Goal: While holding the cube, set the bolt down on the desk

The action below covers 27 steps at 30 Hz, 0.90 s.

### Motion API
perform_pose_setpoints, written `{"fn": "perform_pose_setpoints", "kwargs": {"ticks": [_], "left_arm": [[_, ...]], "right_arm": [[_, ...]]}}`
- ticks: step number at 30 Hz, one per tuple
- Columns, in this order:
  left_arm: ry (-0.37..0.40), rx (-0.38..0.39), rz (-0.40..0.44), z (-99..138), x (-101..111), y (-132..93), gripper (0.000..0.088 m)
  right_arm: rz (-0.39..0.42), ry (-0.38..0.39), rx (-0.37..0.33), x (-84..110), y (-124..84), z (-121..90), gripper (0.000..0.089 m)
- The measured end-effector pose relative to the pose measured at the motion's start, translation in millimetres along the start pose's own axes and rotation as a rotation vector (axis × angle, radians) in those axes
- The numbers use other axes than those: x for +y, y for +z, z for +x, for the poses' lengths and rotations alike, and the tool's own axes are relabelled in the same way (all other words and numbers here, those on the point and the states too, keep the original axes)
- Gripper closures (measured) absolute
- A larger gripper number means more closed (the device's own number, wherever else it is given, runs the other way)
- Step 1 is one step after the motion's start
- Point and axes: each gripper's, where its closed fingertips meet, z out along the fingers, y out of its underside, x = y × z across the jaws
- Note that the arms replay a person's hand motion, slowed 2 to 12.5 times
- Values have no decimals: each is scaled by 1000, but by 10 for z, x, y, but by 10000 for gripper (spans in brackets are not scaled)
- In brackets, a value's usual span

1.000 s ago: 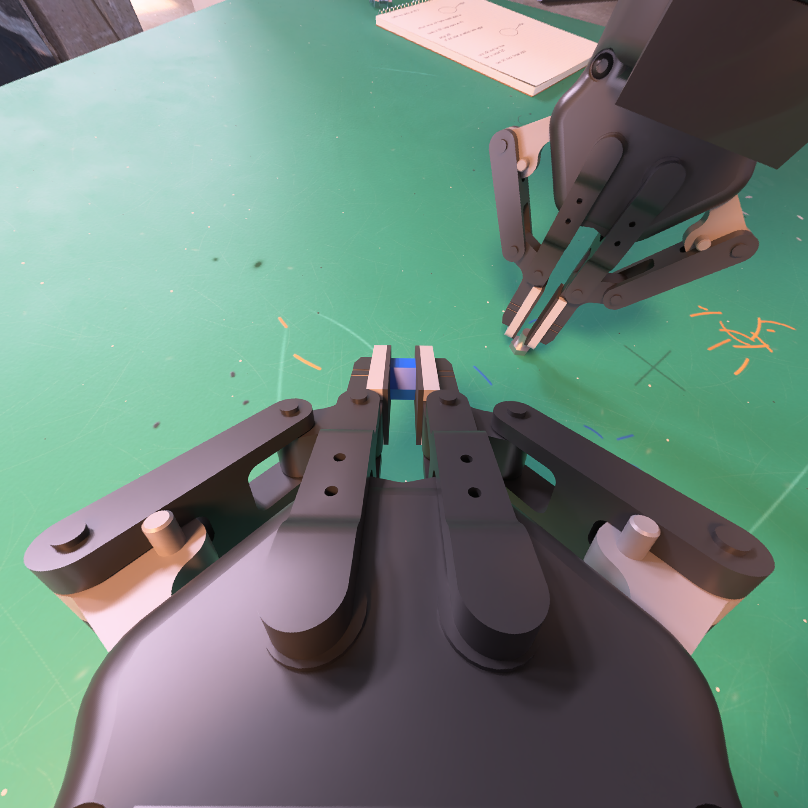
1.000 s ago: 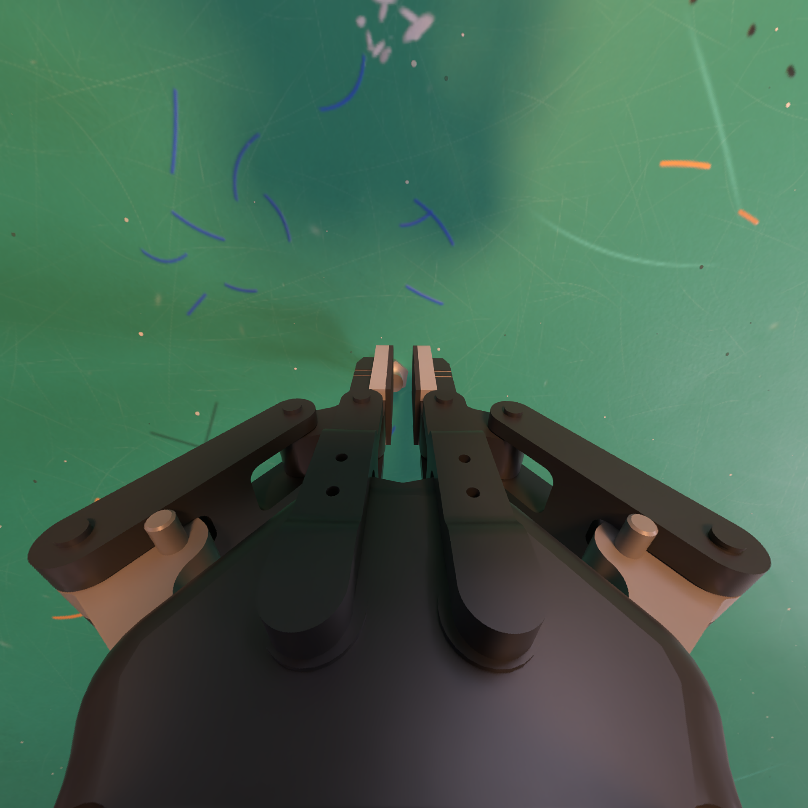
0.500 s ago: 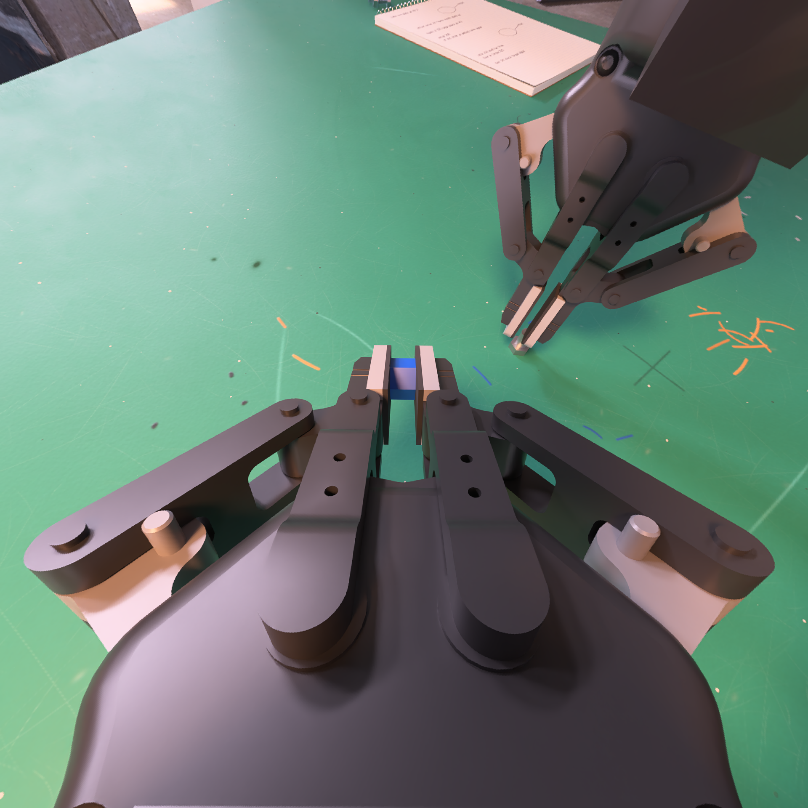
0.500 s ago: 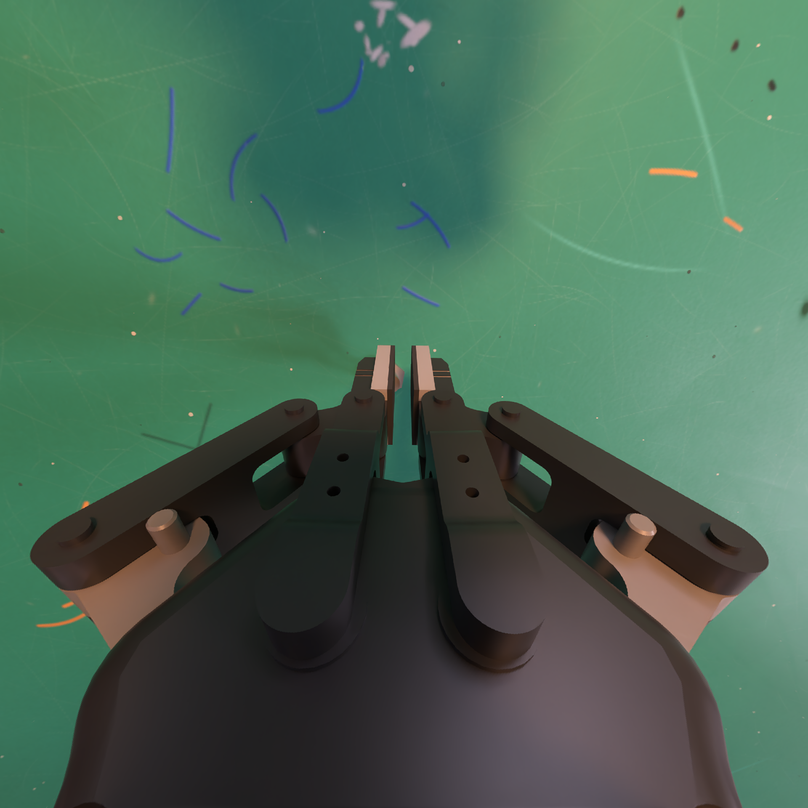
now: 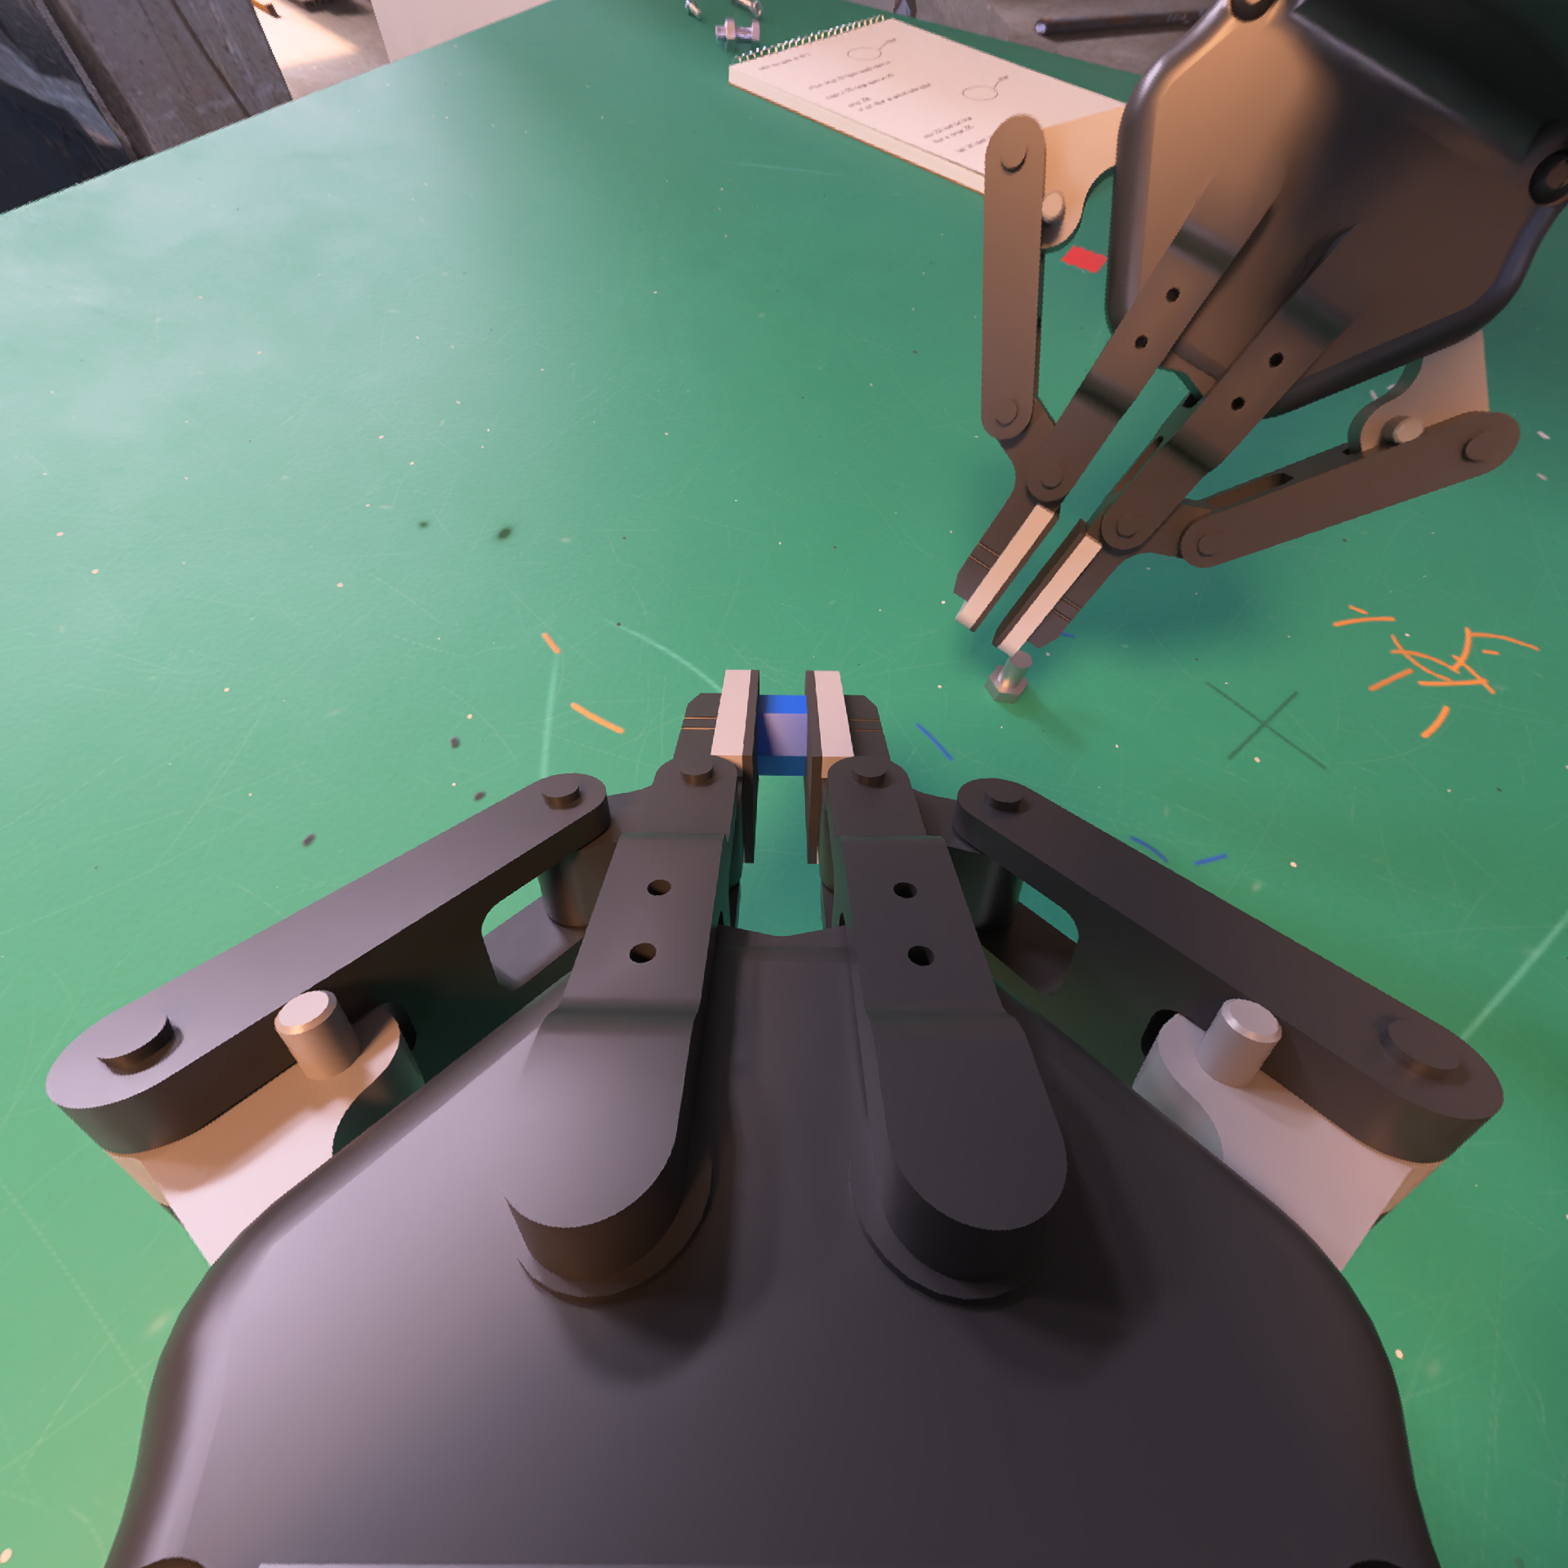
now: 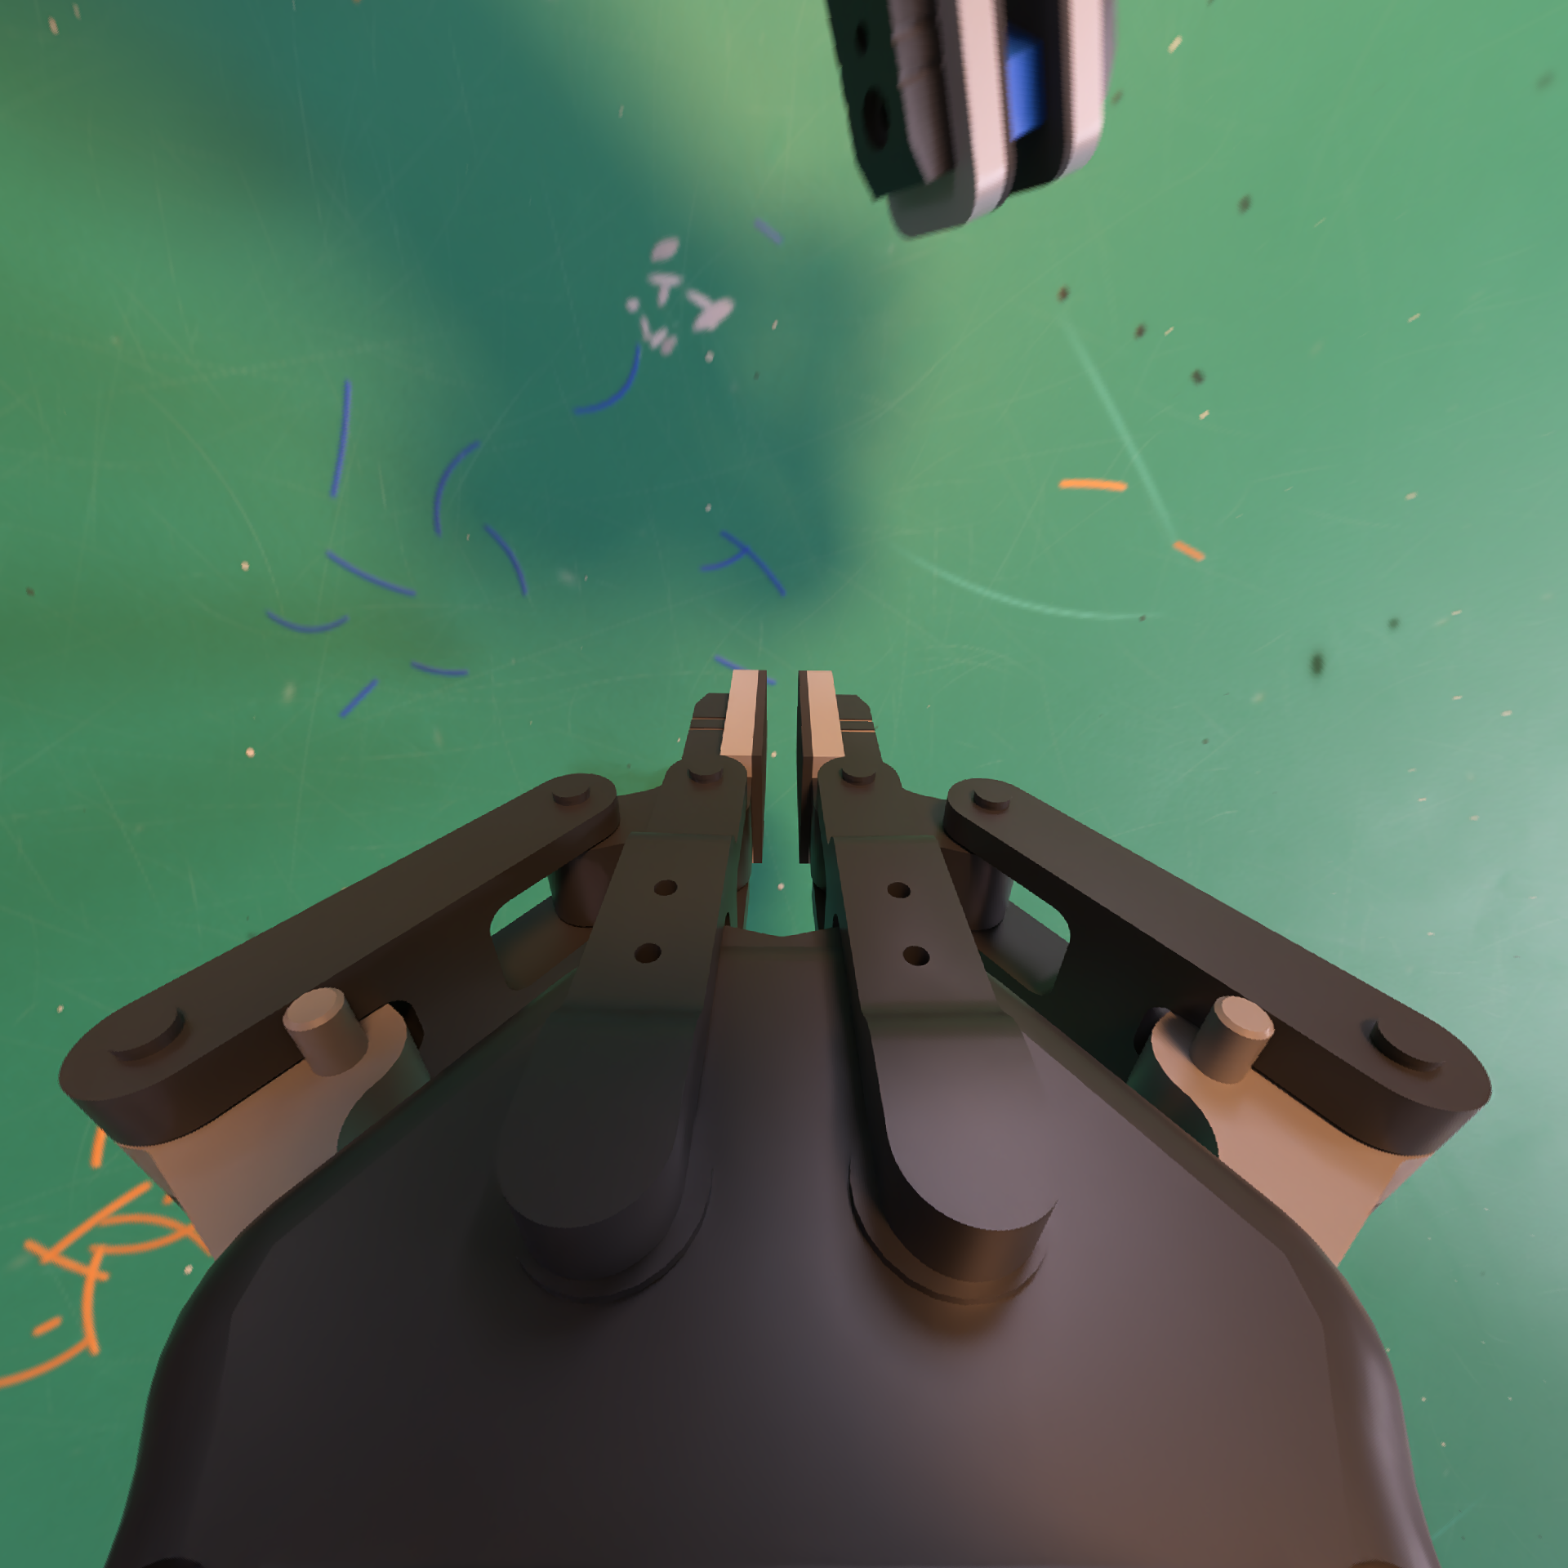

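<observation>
Two pale pads of the left gripper [image 5: 781, 713] pressed against a small blue cube [image 5: 782, 735] from both sides, holding it above the green desk [image 5: 356, 356]. Off to its right, the right gripper [image 5: 994, 624] hung just above the bolt [image 5: 1010, 677], its fingers parted by a narrow gap with nothing between them. That silver bolt stood on its head on the desk, shaft upward. Farther back lay a spiral notepad [image 5: 916, 93] and a small red patch [image 5: 1084, 259].
</observation>
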Motion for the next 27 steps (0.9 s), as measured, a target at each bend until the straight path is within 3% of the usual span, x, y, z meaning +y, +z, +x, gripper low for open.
{"fn": "perform_pose_setpoints", "kwargs": {"ticks": [8, 19, 24, 27], "left_arm": [[-19, 11, 53, 13, -90, -31, 788], [-70, 62, 179, 83, -287, -98, 788], [-97, 90, 240, 125, -376, -129, 788], [-114, 105, 272, 145, -423, -148, 788]], "right_arm": [[218, 45, 141, -339, -206, 160, 829], [579, 181, 344, -812, -549, 358, 831], [682, 233, 457, -914, -649, 433, 831], [717, 262, 487, -959, -659, 425, 833]]}}
